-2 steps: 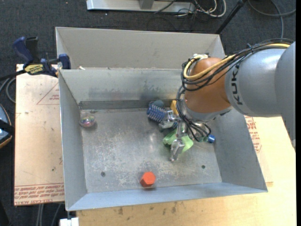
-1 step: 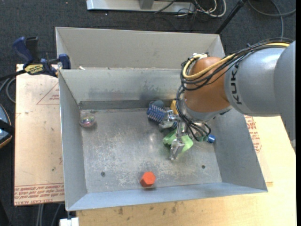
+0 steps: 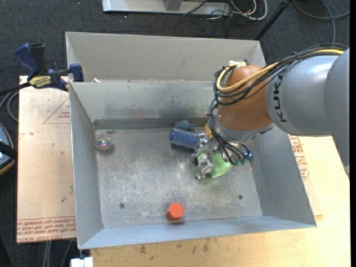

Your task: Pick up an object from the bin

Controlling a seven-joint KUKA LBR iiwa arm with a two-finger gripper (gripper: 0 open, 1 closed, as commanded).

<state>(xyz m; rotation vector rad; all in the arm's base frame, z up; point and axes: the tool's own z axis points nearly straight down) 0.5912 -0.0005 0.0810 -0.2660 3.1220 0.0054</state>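
My gripper point(image 3: 204, 164) is low in the bin, right of the middle, under the arm's orange cover. It sits right against a light green thing point(image 3: 221, 168) that lies on the bin floor and is partly hidden by it. Whether the green thing is gripped is hidden. A blue ribbed, brush-like thing point(image 3: 183, 138) lies just up and left of the gripper, near the back wall. A small blue piece point(image 3: 246, 156) pokes out on the gripper's right side.
A small orange-red block point(image 3: 175, 211) lies near the front wall, left of the gripper. A clear, pinkish ball point(image 3: 103, 143) rests in the back left corner. The arm and its cables cover the bin's right back part.
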